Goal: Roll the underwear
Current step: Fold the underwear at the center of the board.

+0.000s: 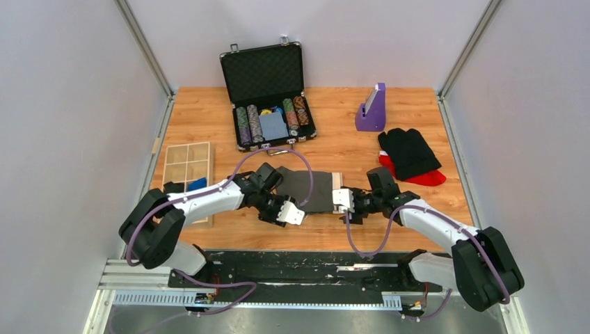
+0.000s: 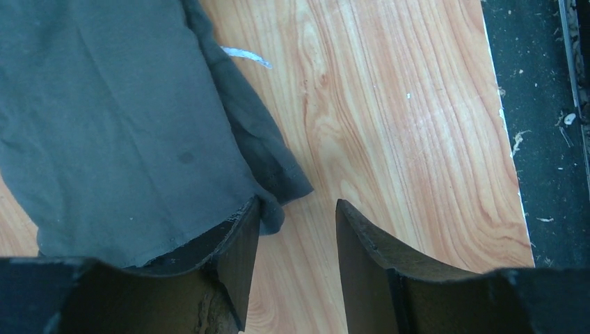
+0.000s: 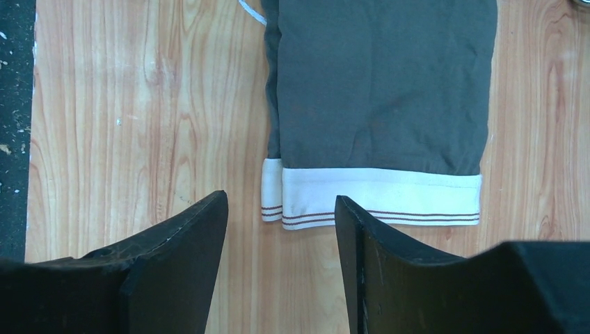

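The underwear [image 1: 312,189] is dark charcoal-grey cloth with a white waistband, folded flat mid-table between my two grippers. My left gripper [image 1: 291,212] is open at its left end. In the left wrist view the left gripper [image 2: 298,209] has one finger [image 2: 240,240] resting on the cloth's corner [image 2: 278,177], and bare wood shows between the jaws. My right gripper [image 1: 343,201] is open at the waistband end. In the right wrist view the right gripper [image 3: 280,202] hovers just short of the white, red-striped waistband [image 3: 379,196] of the underwear [image 3: 383,83], holding nothing.
An open black poker-chip case [image 1: 268,97] stands at the back. A purple holder [image 1: 371,110] is at the back right. A jet-black garment [image 1: 409,152] lies over a red one [image 1: 428,178] on the right. A wooden divided tray [image 1: 188,167] sits at the left.
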